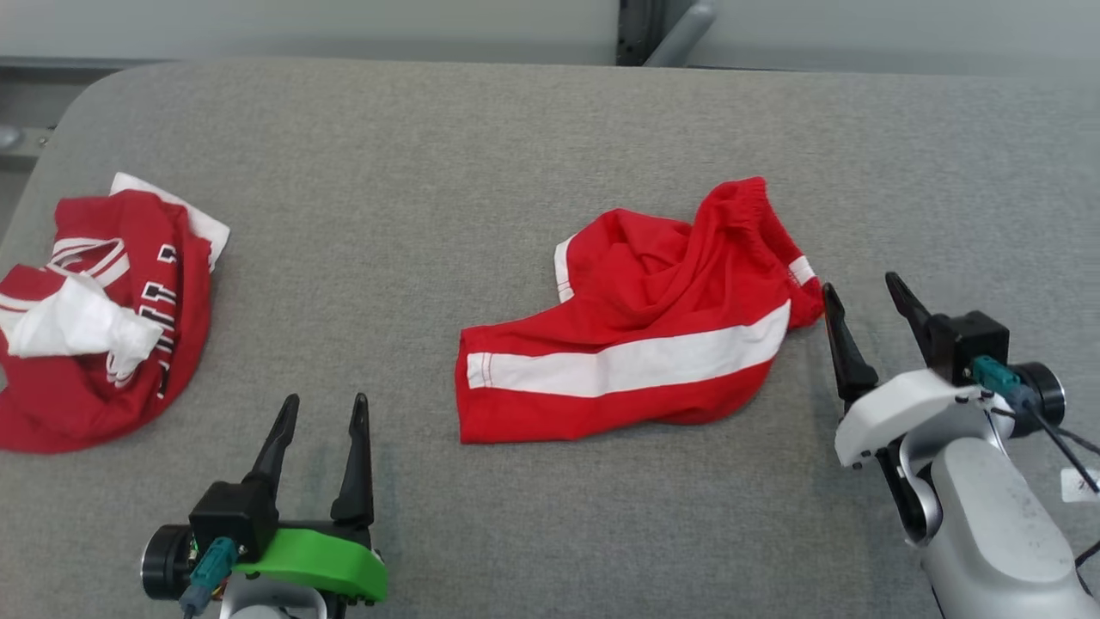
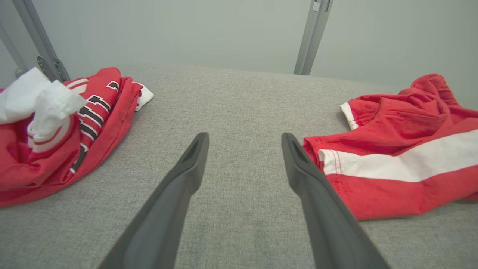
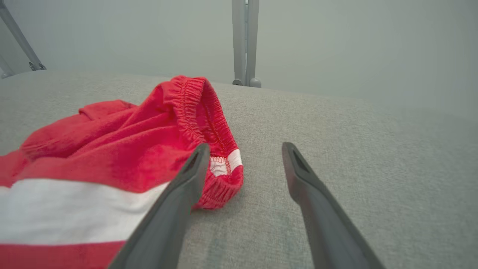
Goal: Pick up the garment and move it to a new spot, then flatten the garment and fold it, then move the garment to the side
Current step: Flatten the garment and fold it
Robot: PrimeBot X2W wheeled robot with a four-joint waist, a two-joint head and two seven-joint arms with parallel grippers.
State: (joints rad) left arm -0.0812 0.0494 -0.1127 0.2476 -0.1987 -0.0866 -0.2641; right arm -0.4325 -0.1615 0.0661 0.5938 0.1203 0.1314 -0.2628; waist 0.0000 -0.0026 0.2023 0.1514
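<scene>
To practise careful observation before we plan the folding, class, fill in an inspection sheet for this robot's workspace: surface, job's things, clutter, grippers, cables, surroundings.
Surface: grey woven-fabric table, rounded at its far-left corner.
Job's things: crumpled red cloth shorts with a white side stripe, right of centre, not yet flattened or folded.
Clutter: crumpled red-and-white jersey with dark lettering, at the table's left edge, apart from the shorts.
Grippers: left gripper open and empty, over the table's near side. Right gripper open and empty, beside the shorts' elastic waistband; contact cannot be told.
Cables: dark cable from a teal plug on the right wrist; another teal plug on the left wrist.
Surroundings: pale wall and grey metal posts behind the table.
</scene>
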